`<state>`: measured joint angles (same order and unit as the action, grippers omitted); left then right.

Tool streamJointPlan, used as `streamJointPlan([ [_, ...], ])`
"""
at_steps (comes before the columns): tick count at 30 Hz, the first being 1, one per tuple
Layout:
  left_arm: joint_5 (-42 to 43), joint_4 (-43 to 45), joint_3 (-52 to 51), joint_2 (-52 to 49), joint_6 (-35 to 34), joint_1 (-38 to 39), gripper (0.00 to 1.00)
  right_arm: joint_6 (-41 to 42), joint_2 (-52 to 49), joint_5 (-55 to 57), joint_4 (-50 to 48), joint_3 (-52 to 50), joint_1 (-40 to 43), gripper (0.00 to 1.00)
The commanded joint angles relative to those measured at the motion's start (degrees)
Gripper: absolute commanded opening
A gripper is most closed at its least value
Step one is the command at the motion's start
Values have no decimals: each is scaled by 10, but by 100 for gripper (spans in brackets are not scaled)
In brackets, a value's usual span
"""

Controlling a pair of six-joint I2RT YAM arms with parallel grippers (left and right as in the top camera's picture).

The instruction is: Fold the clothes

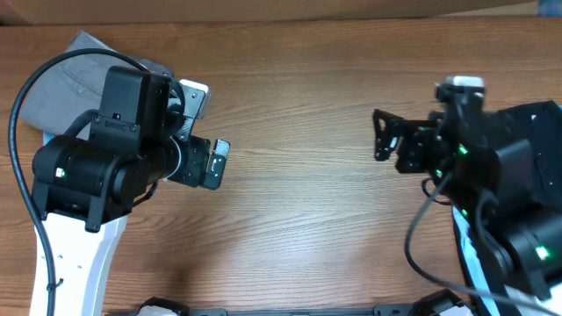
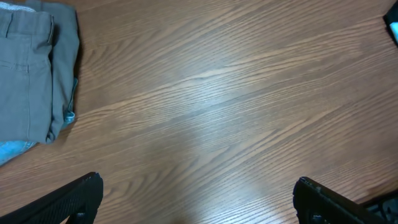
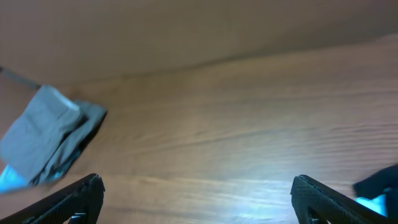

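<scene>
Presently, folded grey-khaki cotton shorts [image 1: 61, 86] are lying on brown wooden table [image 1: 299, 184]; left gripper [image 1: 209, 130], right gripper [image 1: 380, 136] are hovering, jaws apart.

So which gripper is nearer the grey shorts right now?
Left. The left gripper sits open just to the right of the grey shorts, close beside them. The right gripper is across the table, well apart from them, also open.

My left gripper [image 1: 209, 123] and my right gripper [image 1: 379, 136] both have their jaws wide apart and hold nothing, and they point down toward the table while my two arms stay bent, each at its own side.
</scene>
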<state>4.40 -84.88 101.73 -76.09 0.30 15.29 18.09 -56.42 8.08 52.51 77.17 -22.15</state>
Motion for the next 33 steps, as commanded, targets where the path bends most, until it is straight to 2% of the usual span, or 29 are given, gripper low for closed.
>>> streamJointPlan([
  [1, -3, 0, 6, -5, -7, 1, 100, -6, 43, 65, -3, 12, 2, 100],
  [5, -4, 0, 6, -9, -7, 1, 100, -36, 88, 88, -27, -15, 11, 100],
  [8, -4, 0, 6, -10, -7, 1, 100, -33, 134, 78, -57, -66, 48, 100],
  [18, -4, 0, 6, -11, -7, 1, 100, -31, 302, -26, -159, -330, 169, 100],
  [24, -4, 0, 6, -11, -7, 1, 100, -31, 393, -89, -264, -484, 193, 100],
  [33, -4, 0, 6, -11, -7, 1, 100, -31, 498, -108, -365, -637, 194, 100],
])
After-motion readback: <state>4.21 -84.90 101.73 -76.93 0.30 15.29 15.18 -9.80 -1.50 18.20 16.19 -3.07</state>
